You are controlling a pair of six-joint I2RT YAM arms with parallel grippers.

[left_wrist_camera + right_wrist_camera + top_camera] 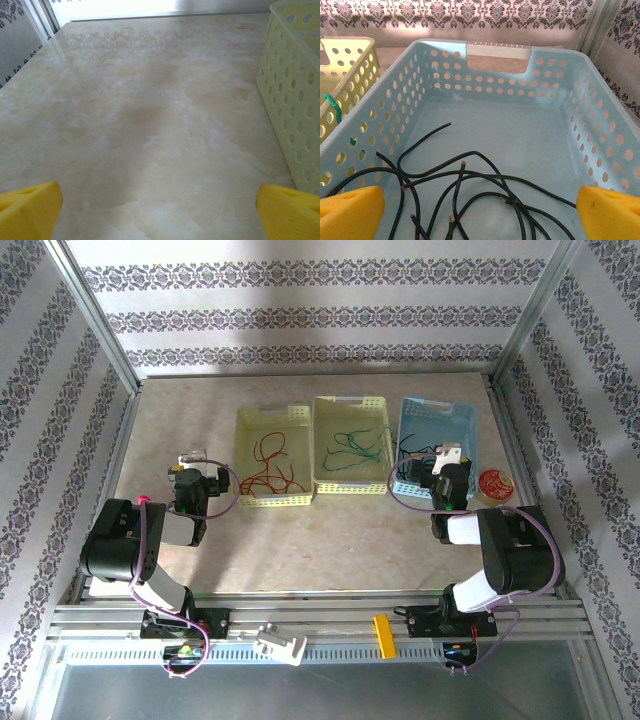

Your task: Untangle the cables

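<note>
The cables lie sorted by colour in three baskets. Red cables [272, 466] curl in the left yellow basket [241, 455]. Green cables [350, 451] rest in the middle yellow basket [350, 400]. Black cables [470, 185] sprawl loosely over each other on the floor of the blue basket [497, 50], several cut ends showing. My right gripper [480, 212] hangs open above the black cables at the basket's near end, nothing between its yellow fingertips [350, 210]. My left gripper [160, 212] is open over bare table, just left of the red cables' basket [295, 100].
A small red round dish [495, 483] sits right of the blue basket [440, 404]. A bit of green cable [332, 104] shows through the neighbouring yellow basket [347, 70]. Metal frame posts and patterned walls close in the table. A yellow block [382, 633] and a white clip [280, 645] sit on the front rail.
</note>
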